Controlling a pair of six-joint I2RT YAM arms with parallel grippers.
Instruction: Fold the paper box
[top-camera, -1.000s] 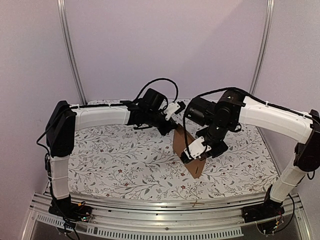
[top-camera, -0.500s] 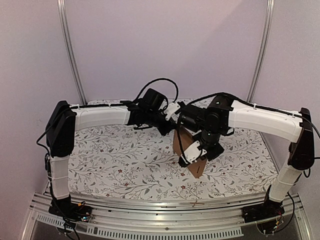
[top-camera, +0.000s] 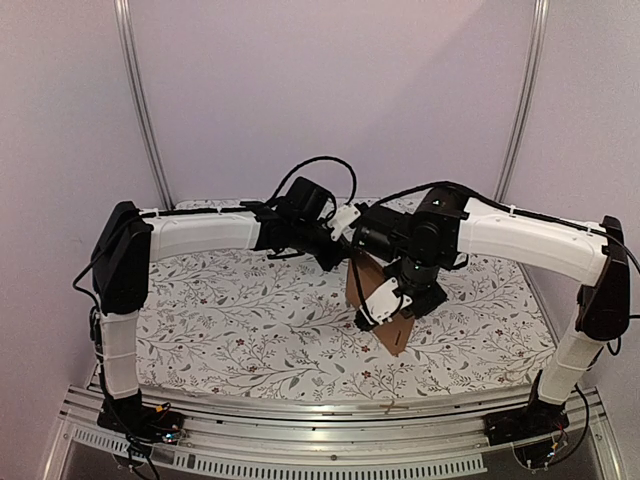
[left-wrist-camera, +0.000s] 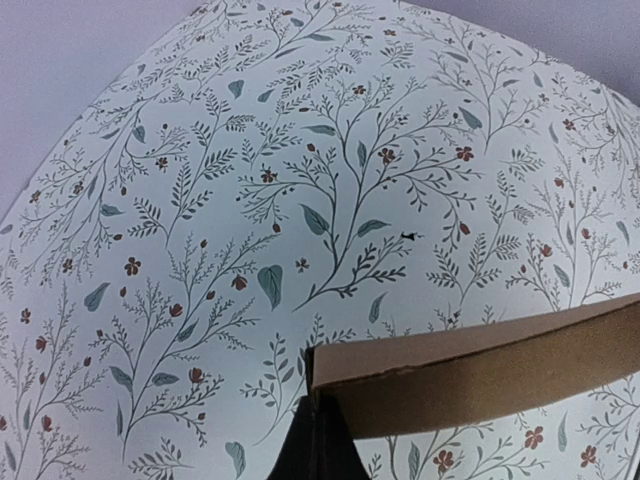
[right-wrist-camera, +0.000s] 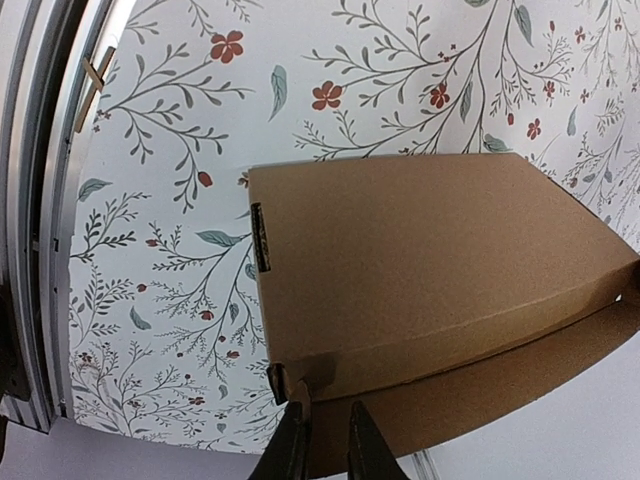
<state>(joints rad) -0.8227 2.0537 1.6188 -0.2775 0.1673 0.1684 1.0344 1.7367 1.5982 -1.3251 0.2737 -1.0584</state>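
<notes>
The paper box (top-camera: 393, 336) is a thin flat brown cardboard box held tilted on edge above the floral table, between the two arms. My left gripper (top-camera: 346, 256) is shut on its upper far corner; in the left wrist view the black fingertips (left-wrist-camera: 320, 445) pinch the box's corner (left-wrist-camera: 470, 375). My right gripper (top-camera: 376, 314) is part open at the box's lower side. In the right wrist view its two fingers (right-wrist-camera: 325, 440) stand close together on the folded edge of the box (right-wrist-camera: 420, 260), whose broad face fills the view.
The floral tablecloth (top-camera: 250, 310) covers the table under the box. A metal rail (top-camera: 330, 440) runs along the near edge, with a small wooden stick (top-camera: 390, 407) on it, also in the right wrist view (right-wrist-camera: 95, 72). Two upright frame poles (top-camera: 140, 100) stand at the back.
My right arm has swung left and its wrist has come closer to the left gripper, turning the box a little. The left arm has stayed still, holding the corner.
</notes>
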